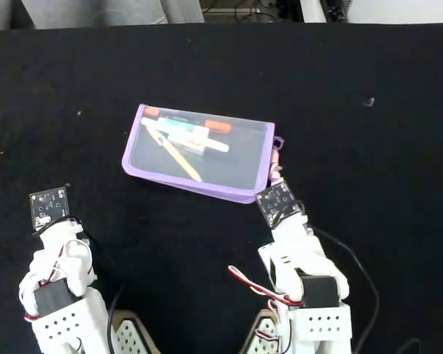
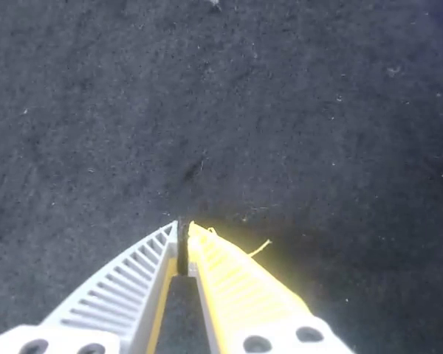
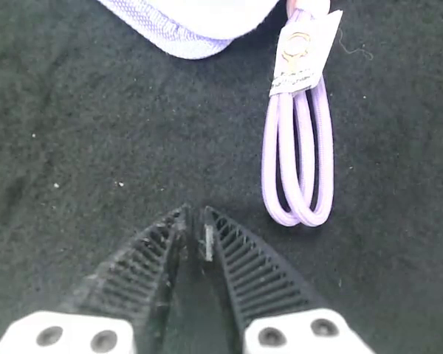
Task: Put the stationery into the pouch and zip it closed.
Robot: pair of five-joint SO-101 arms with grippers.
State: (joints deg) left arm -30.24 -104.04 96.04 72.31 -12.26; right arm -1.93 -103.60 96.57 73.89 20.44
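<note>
Lying just beyond right tool (image 3: 195,214) — pouch (image 1: 207,168)

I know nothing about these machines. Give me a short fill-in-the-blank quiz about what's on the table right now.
1. The pouch has ___ edging.
2. The pencil inside it is ___.
3. The right tool, beside the cord loop, grips ___.
4. The left tool has its jaws ___.

Missing words: purple; yellow; nothing; shut.

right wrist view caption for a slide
Shut right gripper over the table, beside the cord loop of the purple pouch.
</note>
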